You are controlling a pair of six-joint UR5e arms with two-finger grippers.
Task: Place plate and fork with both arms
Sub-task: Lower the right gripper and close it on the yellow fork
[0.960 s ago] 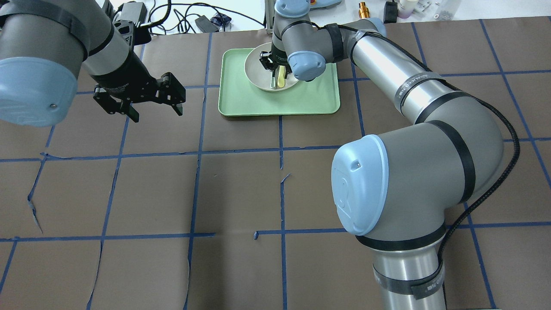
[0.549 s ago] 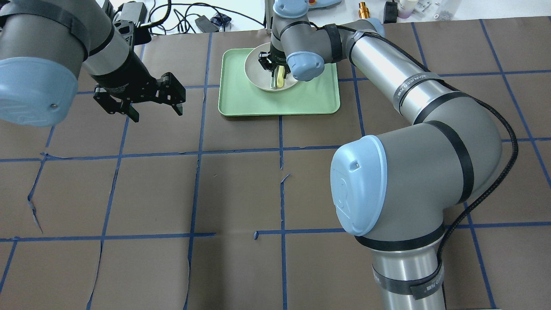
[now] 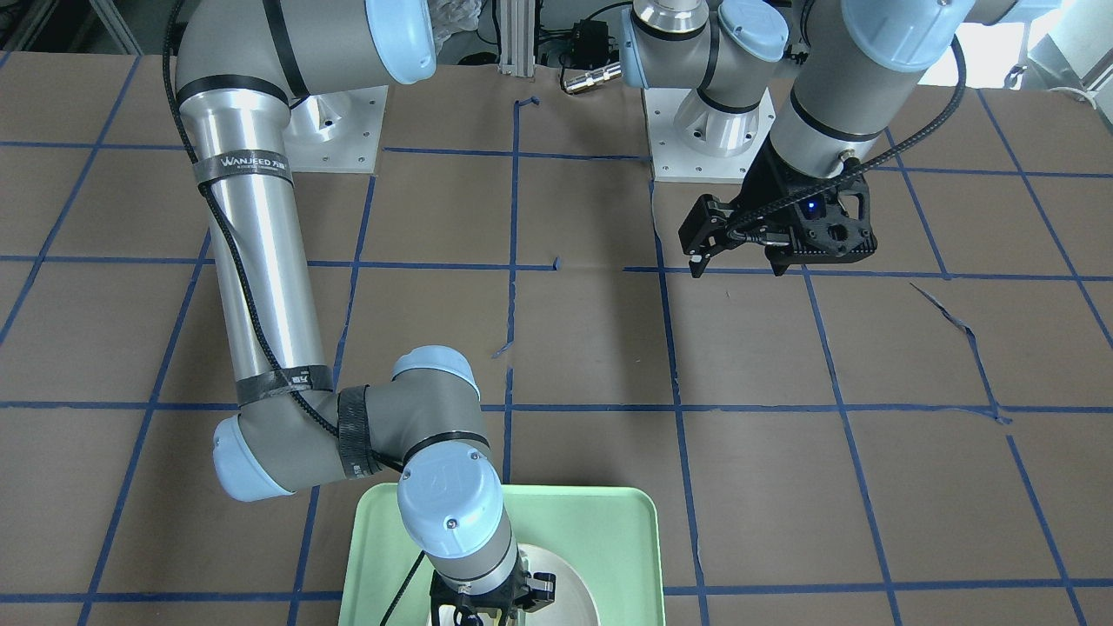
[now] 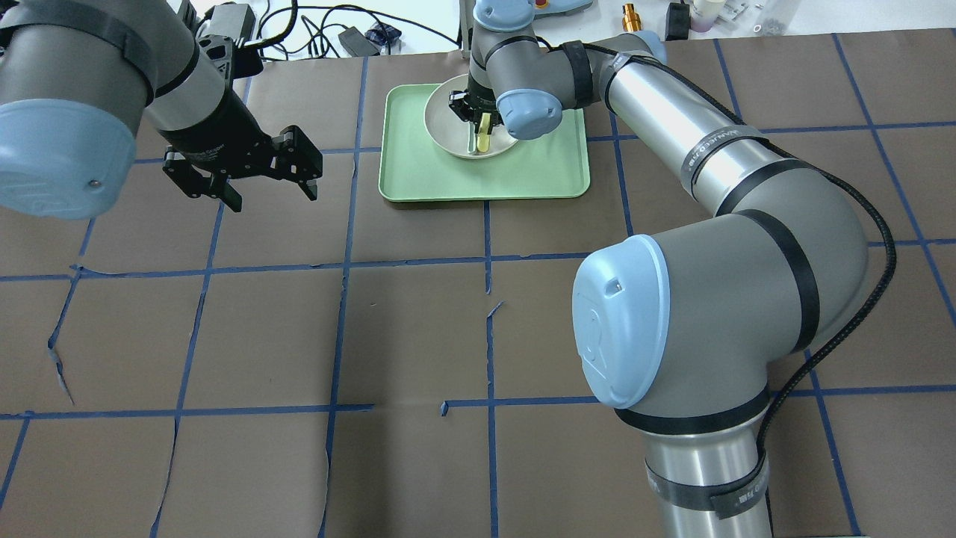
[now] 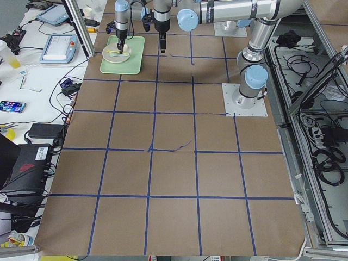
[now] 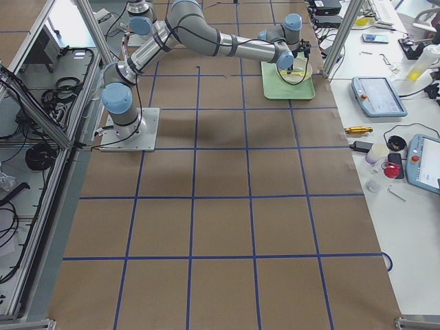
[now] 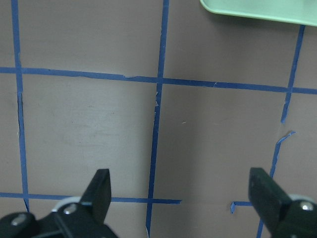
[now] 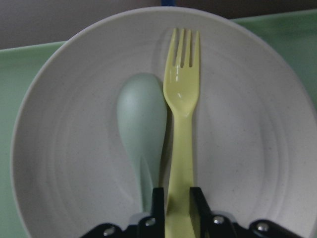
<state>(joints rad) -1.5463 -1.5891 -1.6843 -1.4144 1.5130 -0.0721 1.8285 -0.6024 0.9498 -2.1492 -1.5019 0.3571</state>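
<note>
The right gripper (image 8: 177, 198) was closing its two fingers (image 8: 157, 199) around the handle of the small pale-yellow plastic fork (image 8: 181, 99), which lay tines-outward in the round off-white shallow plate (image 8: 247, 148). That plate sat on the rectangular light-green tray (image 4: 485, 179) by the tabletop's edge opposite the robot, about midway along it. The chief hazard was probably the pale grey-green spoon (image 8: 141, 124), which lay right beside the fork. Its handle ran up against the same finger, so a lift could snag it and drag or flick it out of the plate. The fingers were around the middle of a thin, smooth handle, so the fork might pivot and droop tines-down, or slip free on a quick swing. If the tines caught the raised rim on the way out, the light plate could skid on the tray. The left gripper (image 4: 272, 200) hung with its jaws wide apart over the brown paper-covered table (image 4: 411, 336), well apart from the tray towards the robot's left, holding nothing. If it reached for the plate while the right arm was over it, the two wrists could clash
</note>
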